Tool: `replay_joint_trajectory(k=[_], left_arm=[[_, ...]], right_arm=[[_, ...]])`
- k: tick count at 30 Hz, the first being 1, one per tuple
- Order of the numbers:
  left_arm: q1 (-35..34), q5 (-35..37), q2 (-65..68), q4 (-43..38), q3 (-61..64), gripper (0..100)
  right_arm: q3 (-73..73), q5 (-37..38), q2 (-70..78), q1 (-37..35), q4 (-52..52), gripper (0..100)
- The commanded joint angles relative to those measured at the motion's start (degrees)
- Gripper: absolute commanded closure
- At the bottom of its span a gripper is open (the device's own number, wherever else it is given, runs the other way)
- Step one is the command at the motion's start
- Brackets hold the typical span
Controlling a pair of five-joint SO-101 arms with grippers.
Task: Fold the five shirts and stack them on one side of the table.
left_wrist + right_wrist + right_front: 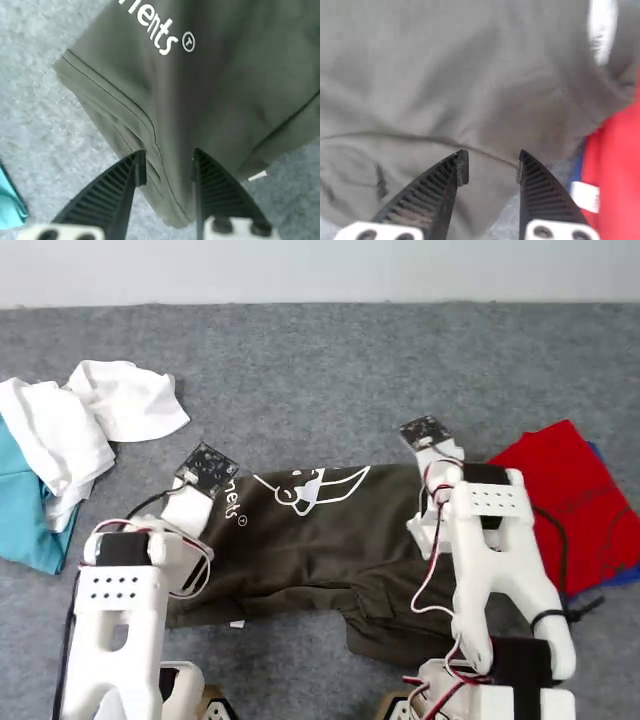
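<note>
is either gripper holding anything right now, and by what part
Nothing is held: the left gripper and the right gripper both stand open over the dark shirt.

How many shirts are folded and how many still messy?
Looks done: the red shirt lies folded on blue cloth. In hand: the left gripper and right gripper, both open, are over the dark shirt. Left: the white clothes and teal shirt, crumpled together.
</note>
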Motion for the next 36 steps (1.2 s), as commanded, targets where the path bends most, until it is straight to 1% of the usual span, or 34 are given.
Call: replay_joint_trajectory(k=[1,4,6,8,11,13,15,19,22,28,36], left_arm=[[0.35,0.26,-0.70,-1.67,1.54,85],[0.35,0.26,-0.70,-5.10,5.14,85],[0.26,0.35,-0.70,-5.36,6.02,84],[0.26,0.35,-1.14,-1.76,4.53,84],[0.18,0.26,-0.79,8.53,-2.24,84],[0.18,-0.18,-0.79,13.71,-5.32,84],[-0.18,-2.29,-0.79,14.77,-5.41,84],[-4.57,-4.57,-0.70,14.59,-4.44,84],[-7.56,-4.75,-0.70,13.36,-3.12,84],[-7.82,-5.01,-0.70,4.04,6.02,84],[-7.82,-5.01,-0.70,0.35,8.92,85]], right_arm=[[-2.46,-0.35,-1.01,-1.80,2.51,83.3],[-2.55,-0.35,-4.62,-2.24,2.77,83.3],[-2.46,-0.35,-7.96,-2.86,3.74,83.3],[-2.46,-0.35,-11.21,-3.65,5.05,83.3],[-2.02,-0.35,-14.55,-3.56,5.76,83.3],[-1.49,-0.35,-15.87,-3.38,5.76,83.3],[-0.97,-0.35,-16.57,-3.82,5.76,83.3],[-0.88,-0.35,-16.40,-3.47,5.67,83.3],[-0.88,-0.35,-16.40,-3.65,5.67,83.3],[-0.88,-0.35,-16.57,-3.82,5.67,83.3],[-0.88,-0.53,-16.48,-3.82,5.67,83.3]])
